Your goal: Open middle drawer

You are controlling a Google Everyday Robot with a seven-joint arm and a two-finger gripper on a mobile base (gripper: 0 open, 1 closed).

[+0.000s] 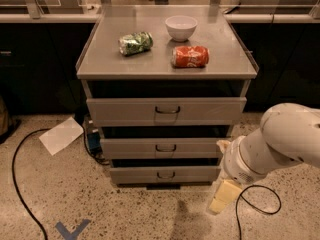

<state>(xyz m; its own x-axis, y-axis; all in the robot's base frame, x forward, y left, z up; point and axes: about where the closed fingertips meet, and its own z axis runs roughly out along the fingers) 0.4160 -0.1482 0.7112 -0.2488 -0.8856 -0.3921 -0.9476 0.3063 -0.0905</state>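
Observation:
The middle drawer [135,148] is a low grey front with a small dark U-shaped handle [165,148], set between a taller top drawer [125,111] and the lowest drawer [135,174]. It looks closed. My gripper [223,196] hangs from the bulky white arm [280,144] at the lower right. It is in front of the cabinet's right edge, lower than the middle drawer's handle and well to its right, and does not touch the handle.
On the grey cabinet top [110,64] lie a green crushed can [135,42], a white bowl [181,27] and a red can [190,56]. A sheet of paper [61,135] and black cables [20,184] lie on the speckled floor at the left; another cable [260,204] lies at the right.

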